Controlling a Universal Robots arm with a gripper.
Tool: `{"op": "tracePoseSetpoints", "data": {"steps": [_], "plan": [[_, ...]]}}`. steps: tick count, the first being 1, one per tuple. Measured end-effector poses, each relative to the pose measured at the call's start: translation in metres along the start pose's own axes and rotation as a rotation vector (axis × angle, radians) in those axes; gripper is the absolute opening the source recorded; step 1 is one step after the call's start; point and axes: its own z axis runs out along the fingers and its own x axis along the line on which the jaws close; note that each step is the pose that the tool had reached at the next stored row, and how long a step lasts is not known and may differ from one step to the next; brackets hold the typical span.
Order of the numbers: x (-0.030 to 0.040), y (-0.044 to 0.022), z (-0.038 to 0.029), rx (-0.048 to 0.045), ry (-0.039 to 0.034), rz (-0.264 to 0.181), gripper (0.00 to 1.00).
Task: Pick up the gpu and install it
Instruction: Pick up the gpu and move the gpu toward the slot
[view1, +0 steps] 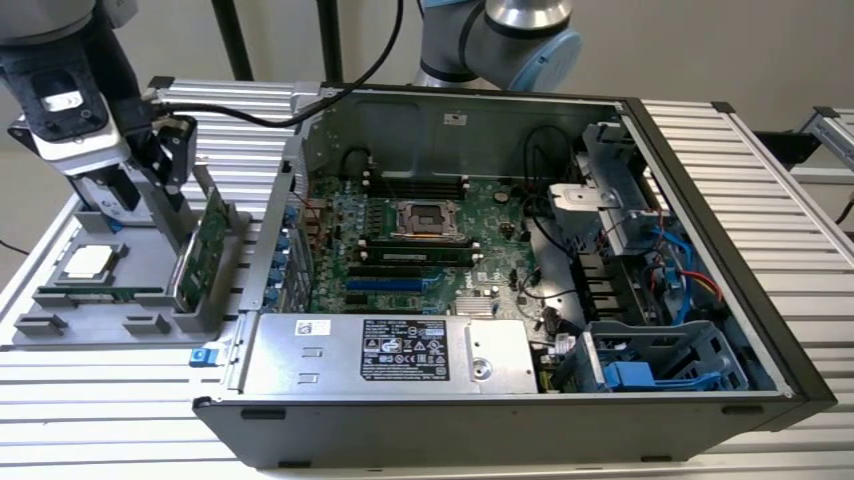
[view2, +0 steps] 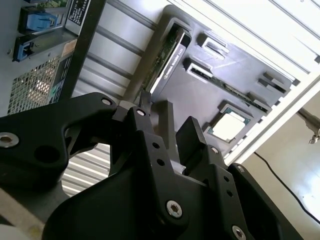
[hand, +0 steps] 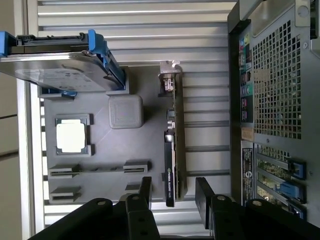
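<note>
The gpu (view1: 203, 252) stands on its long edge in a slot of the grey parts tray (view1: 80, 335), at the exterior view's left beside the open computer case (view1: 694, 330). It is a green card with a black cooler and a silver bracket at one end (hand: 169, 70). My gripper (view1: 180, 190) hangs over the tray just above the card. In the first wrist view the gripper (hand: 173, 187) is open, and its two black fingers (hand: 145, 187) straddle the card's end opposite the bracket. The second wrist view shows the gpu (view2: 167, 55) beyond the gripper (view2: 170, 120).
A silver hard drive in a blue frame (hand: 60, 65), a processor chip (hand: 70, 137) and a thin memory stick (hand: 100, 169) share the tray. The case's motherboard (view1: 400, 250) lies exposed, with blue card slots (view1: 387, 285) near the power supply (view1: 387, 350).
</note>
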Motion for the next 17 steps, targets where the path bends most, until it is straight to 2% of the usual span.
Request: {"op": "tracePoseSetpoints", "data": {"steps": [17], "plan": [[0.0001, -0.0004, 0.0073, 0.0001, 0.0001, 0.0, 1.0]]}}
